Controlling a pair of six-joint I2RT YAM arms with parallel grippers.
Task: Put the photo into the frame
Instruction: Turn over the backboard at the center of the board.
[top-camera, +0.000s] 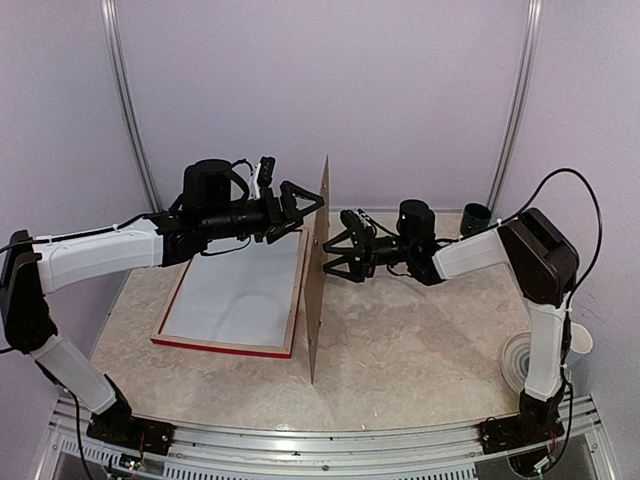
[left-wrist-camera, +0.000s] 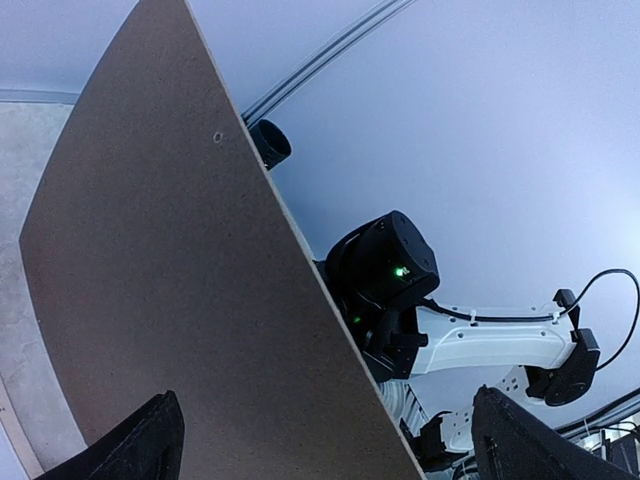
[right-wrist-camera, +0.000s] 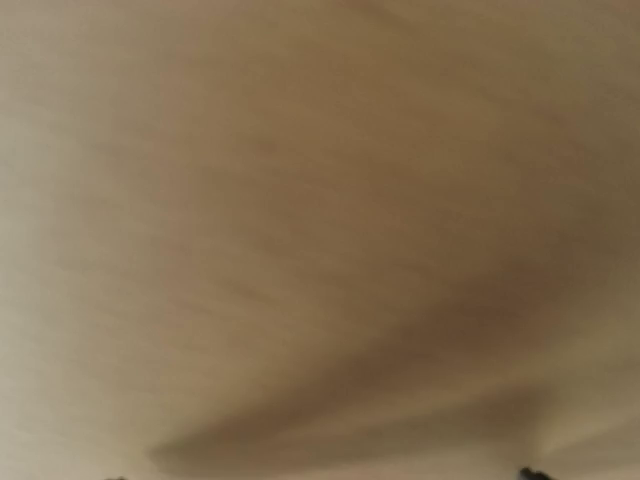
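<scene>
The red frame (top-camera: 220, 346) lies flat on the table's left side with a plain white sheet (top-camera: 240, 290) inside it. The photo is out of view. A brown hardboard panel (top-camera: 317, 290) stands upright on its edge along the frame's right side. My left gripper (top-camera: 308, 208) is open, and its jaws are at the panel's left face, near the top edge. The left wrist view shows the panel (left-wrist-camera: 180, 280) in front of the two fingertips (left-wrist-camera: 150, 440). My right gripper (top-camera: 330, 250) is open, its tips against the panel's right face. The blurred panel (right-wrist-camera: 320, 200) fills the right wrist view.
A black cup (top-camera: 478, 215) stands at the back right, and it also shows in the left wrist view as a black cup (left-wrist-camera: 270, 142) beyond the panel. A white ring-shaped object (top-camera: 520, 360) and a white cup (top-camera: 578, 340) sit near the right arm's base.
</scene>
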